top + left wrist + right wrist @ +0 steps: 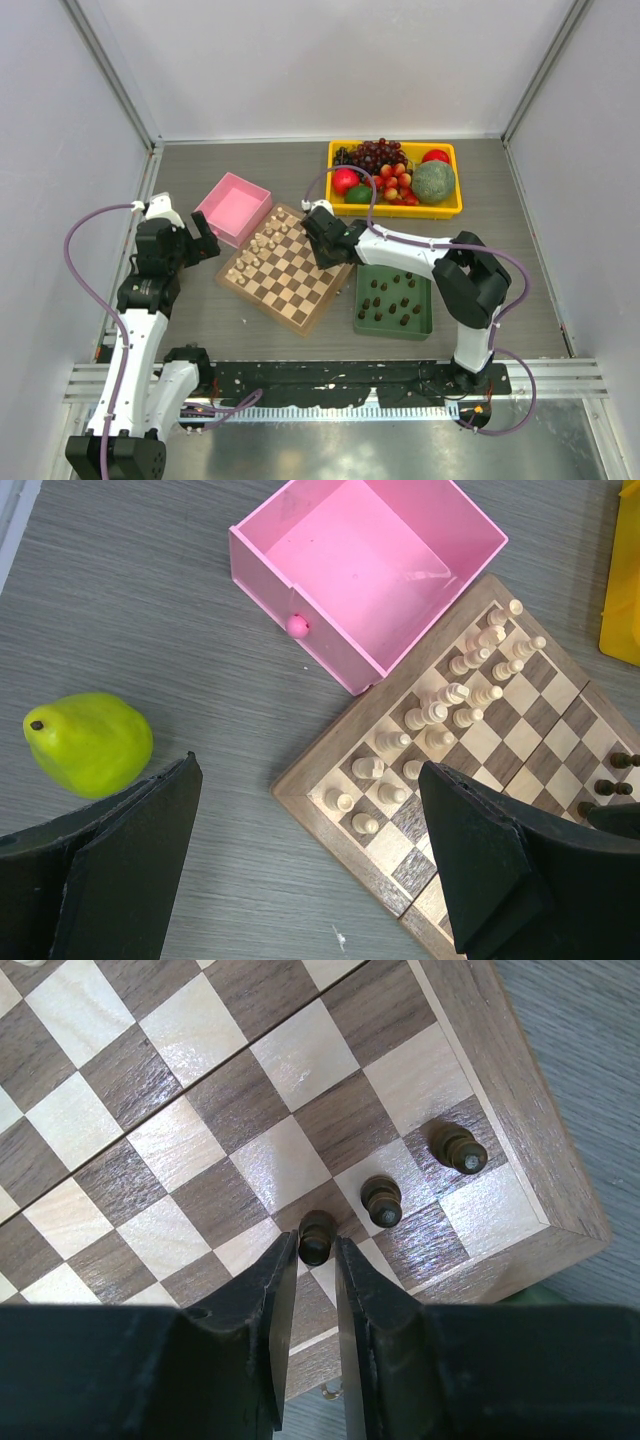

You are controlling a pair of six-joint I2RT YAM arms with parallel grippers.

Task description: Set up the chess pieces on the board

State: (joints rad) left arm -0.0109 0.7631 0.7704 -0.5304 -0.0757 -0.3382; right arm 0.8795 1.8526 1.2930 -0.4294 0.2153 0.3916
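A grey table (pixel 200 330) carries everything. At the centre of the overhead view lies the checkered chessboard (pixel 290 287), turned like a diamond. A yellow bin (pixel 395 211) of fruit sits at the upper right. A green tray (pixel 392 331) touches the board's lower right side, and an empty pink box (pixel 232 210) sits at its upper left corner.

The left gripper (pixel 310 770) hangs above the board's left corner with its fingers spread wide and nothing between them. The right gripper (pixel 316 1250) is low over the board's right corner. Its fingers are narrow and flank one upright dark pawn (pixel 316 1238); I cannot tell whether they press on it.

A green pear (pixel 90 742) lies on the table at the left of the left wrist view. Cream pieces (pixel 440 710) fill two rows along the board's upper left side. Most dark chess pieces (pixel 390 296) stand in the tray. Beside the flanked pawn two more stand on the board, both pawns.
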